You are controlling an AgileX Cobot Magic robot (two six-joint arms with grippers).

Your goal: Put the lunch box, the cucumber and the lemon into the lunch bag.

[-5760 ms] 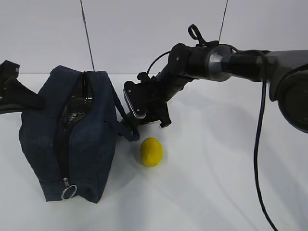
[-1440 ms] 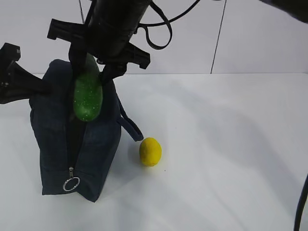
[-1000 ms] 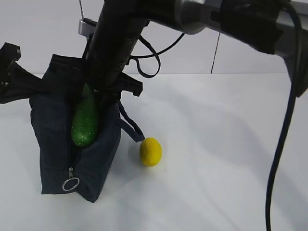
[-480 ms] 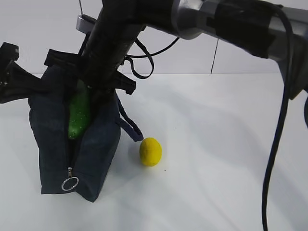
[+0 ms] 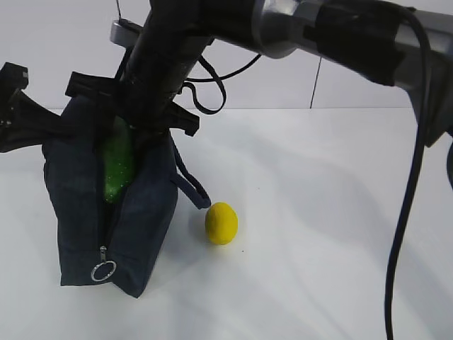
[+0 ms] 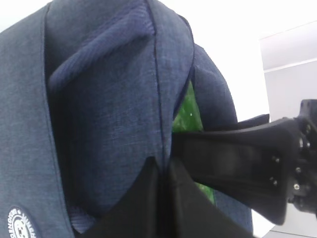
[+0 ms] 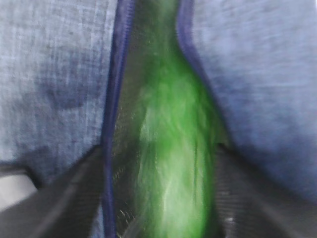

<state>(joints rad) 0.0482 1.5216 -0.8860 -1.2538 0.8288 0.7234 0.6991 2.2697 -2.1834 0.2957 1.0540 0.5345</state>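
Cucumber (image 5: pixel 117 164) sits half inside the bag (image 5: pixel 145 219), gripped by my right claw (image 5: pixel 145 124); next I release it.

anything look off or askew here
Nothing looks damaged or spilled. The dark green cucumber stands half out of the navy fabric lunch bag's zipper opening, and the yellow lemon lies on the table beside it.

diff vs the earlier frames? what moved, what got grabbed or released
The right gripper picked up the cucumber, which was out of sight at first, carried it over the lunch bag and lowered it through the open zipper; it is now partly inside, with the jaws still around it. The bag stands more upright than at first. The left gripper stays shut on the bag's fabric. The lemon has barely moved.
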